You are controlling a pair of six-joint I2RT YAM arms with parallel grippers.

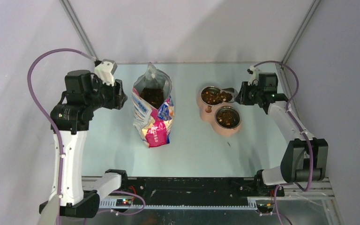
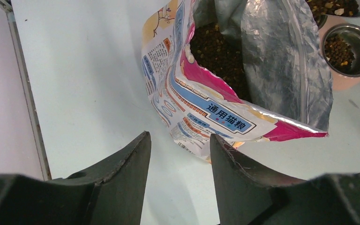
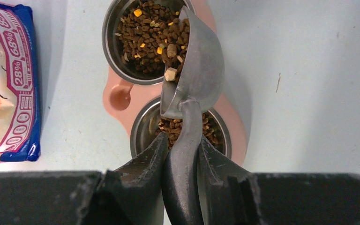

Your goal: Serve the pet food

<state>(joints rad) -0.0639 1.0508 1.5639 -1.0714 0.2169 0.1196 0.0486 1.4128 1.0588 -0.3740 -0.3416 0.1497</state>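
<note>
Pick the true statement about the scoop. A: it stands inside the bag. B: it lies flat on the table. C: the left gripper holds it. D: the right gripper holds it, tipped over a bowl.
D: the right gripper clamps the scoop by its handle, tipped over the far bowl of kibble.

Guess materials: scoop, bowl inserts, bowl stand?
Scoop: likely brushed metal, dull grey sheen with soft highlights. Bowl inserts: probably stainless steel, shiny reflective rims. Stand: looks like matte plastic, uniform salmon pink, rounded moulded edges; could be silicone.
</note>
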